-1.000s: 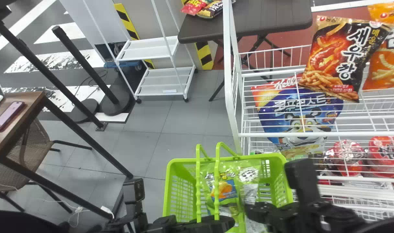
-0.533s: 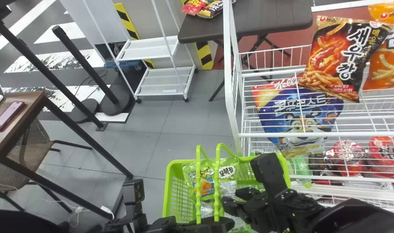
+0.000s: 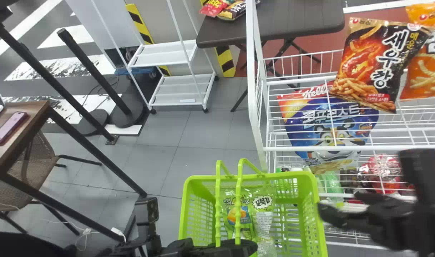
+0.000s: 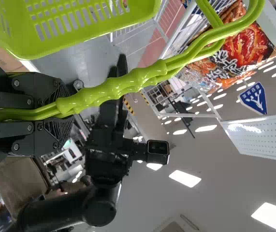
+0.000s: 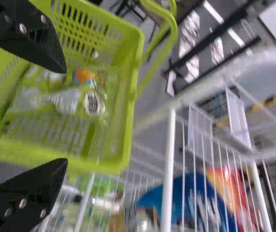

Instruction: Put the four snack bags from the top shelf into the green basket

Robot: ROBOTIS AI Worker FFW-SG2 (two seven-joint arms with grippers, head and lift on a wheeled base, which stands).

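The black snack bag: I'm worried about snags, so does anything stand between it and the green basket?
Yes: in the head view, the shelf's white front rail crosses between the black bag and the basket; the bag probably needs lifting over. The raised handles stand farther left.

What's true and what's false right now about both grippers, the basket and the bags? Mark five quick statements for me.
1. The left gripper holds the handles of the green plastic basket. True.
2. The right gripper is gripping a snack bag. False: its jaws stand apart, gripping nothing.
3. The black snack bag with a red-orange picture is in the basket. False: it is up on the white wire rack, overlapping an orange snack bag.
4. A green snack bag with a blue-and-orange picture is in the basket. True.
5. The basket is empty. False: it holds snack bags.
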